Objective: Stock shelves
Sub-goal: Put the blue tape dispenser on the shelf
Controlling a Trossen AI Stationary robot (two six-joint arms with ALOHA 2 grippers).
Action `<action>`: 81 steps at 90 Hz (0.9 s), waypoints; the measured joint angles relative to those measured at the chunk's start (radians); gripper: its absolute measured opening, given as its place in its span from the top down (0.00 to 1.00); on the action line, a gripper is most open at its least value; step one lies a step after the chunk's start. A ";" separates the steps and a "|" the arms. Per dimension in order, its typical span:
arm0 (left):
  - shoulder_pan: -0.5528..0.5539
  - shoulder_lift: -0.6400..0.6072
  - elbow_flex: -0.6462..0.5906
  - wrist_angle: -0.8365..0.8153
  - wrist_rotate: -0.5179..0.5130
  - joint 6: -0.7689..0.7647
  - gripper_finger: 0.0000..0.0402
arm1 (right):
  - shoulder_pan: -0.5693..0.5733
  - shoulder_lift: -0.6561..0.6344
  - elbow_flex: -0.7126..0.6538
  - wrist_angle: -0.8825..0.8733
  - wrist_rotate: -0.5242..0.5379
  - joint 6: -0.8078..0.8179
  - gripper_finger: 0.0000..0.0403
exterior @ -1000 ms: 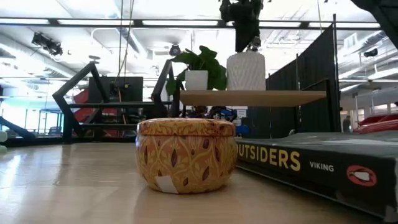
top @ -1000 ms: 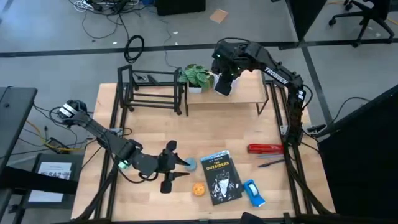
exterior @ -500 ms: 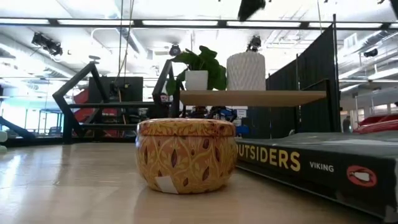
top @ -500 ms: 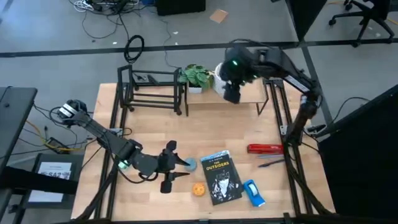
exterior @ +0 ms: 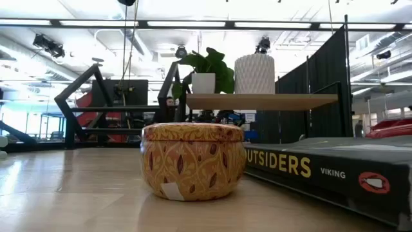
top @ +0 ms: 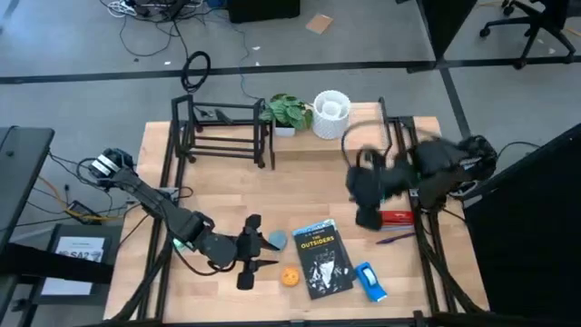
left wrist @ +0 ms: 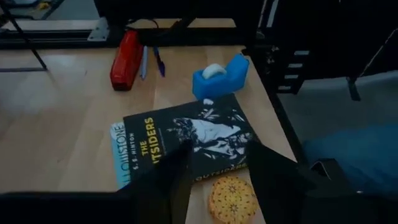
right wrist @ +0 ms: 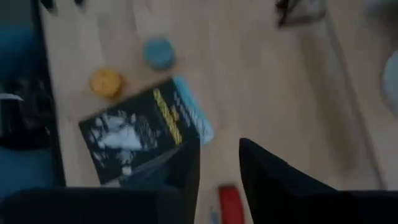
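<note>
High view shows my plant (top: 287, 111) and vase (top: 330, 113) already on the shelf (top: 363, 138) at twelve o'clock, while my empty, parted right gripper (top: 367, 211) hangs at three and book (top: 322, 258), tin (top: 290, 276), stapler (top: 392, 217) and tape (top: 368, 281) remain, left gripper (top: 247, 257) open and empty at six.

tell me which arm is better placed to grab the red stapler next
Right, probably. The right gripper hangs open just beside the red stapler, while the left gripper sits across the book, near the yellow tin.
</note>
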State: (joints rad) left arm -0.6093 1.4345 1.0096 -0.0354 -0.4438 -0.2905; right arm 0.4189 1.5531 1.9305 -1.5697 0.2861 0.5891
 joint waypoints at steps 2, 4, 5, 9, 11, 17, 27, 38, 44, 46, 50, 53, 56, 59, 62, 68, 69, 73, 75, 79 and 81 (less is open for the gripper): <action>-0.001 0.000 0.000 0.002 0.000 0.000 0.67 | 0.021 -0.006 -0.036 0.000 0.000 0.034 0.81; -0.002 0.000 0.000 0.002 0.000 0.000 0.67 | 0.041 -0.010 -0.073 0.001 -0.001 0.069 0.81; -0.003 0.000 0.000 0.002 0.000 0.000 0.67 | 0.052 -0.012 -0.089 0.003 -0.002 0.088 0.81; -0.007 0.000 0.000 0.002 0.000 0.000 0.67 | 0.091 -0.015 -0.149 0.017 -0.015 0.159 0.80; -0.008 0.000 0.000 0.002 0.000 0.000 0.67 | 0.108 -0.015 -0.175 0.022 -0.028 0.193 0.80; -0.008 0.000 0.000 0.003 0.000 0.005 0.67 | 0.162 -0.015 -0.247 0.031 -0.074 0.294 0.76; -0.008 0.000 0.000 0.007 0.000 0.015 0.67 | 0.265 -0.016 -0.347 0.060 -0.132 0.482 0.66; -0.008 0.000 0.000 0.016 0.000 0.029 0.67 | 0.396 -0.017 -0.439 0.095 -0.144 0.741 0.50; -0.008 0.000 0.000 0.018 -0.001 0.029 0.67 | 0.466 -0.017 -0.494 0.167 -0.153 0.871 0.40; -0.008 0.000 0.000 0.017 -0.001 0.029 0.67 | 0.488 -0.017 -0.513 0.199 -0.155 0.909 0.37; -0.008 0.000 0.000 0.018 0.000 0.029 0.67 | 0.532 -0.017 -0.551 0.271 -0.156 0.980 0.31; -0.008 0.000 0.000 0.018 0.000 0.030 0.67 | 0.563 -0.017 -0.586 0.338 -0.156 1.020 0.27; -0.008 0.000 0.000 0.018 0.000 0.030 0.67 | 0.591 -0.017 -0.621 0.406 -0.158 1.053 0.24; -0.008 0.000 0.000 0.019 -0.001 0.030 0.67 | 0.615 -0.016 -0.656 0.473 -0.160 1.085 0.21; -0.008 0.000 0.000 0.019 -0.001 0.030 0.67 | 0.636 -0.016 -0.690 0.530 -0.160 1.122 0.18; -0.008 0.000 0.000 0.018 0.000 0.030 0.67 | 0.666 -0.016 -0.752 0.630 -0.160 1.201 0.15; -0.008 0.000 0.000 0.018 -0.001 0.031 0.67 | 0.670 -0.016 -0.762 0.644 -0.160 1.215 0.14; -0.008 0.000 0.000 0.020 -0.001 0.031 0.67 | 0.684 -0.016 -0.798 0.694 -0.159 1.267 0.13; -0.008 0.000 0.000 0.022 -0.001 0.031 0.67 | 0.690 -0.015 -0.814 0.720 -0.155 1.288 0.13; -0.008 0.000 0.000 0.025 -0.001 0.032 0.67 | 0.703 -0.007 -0.835 0.766 -0.144 1.318 0.12; -0.008 0.000 0.000 0.024 -0.001 0.032 0.67 | 0.708 0.001 -0.840 0.785 -0.138 1.328 0.13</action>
State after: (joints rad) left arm -0.6174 1.4345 1.0096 -0.0109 -0.4446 -0.2588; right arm 1.1270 1.5538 1.0908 -0.7851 0.1479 1.9173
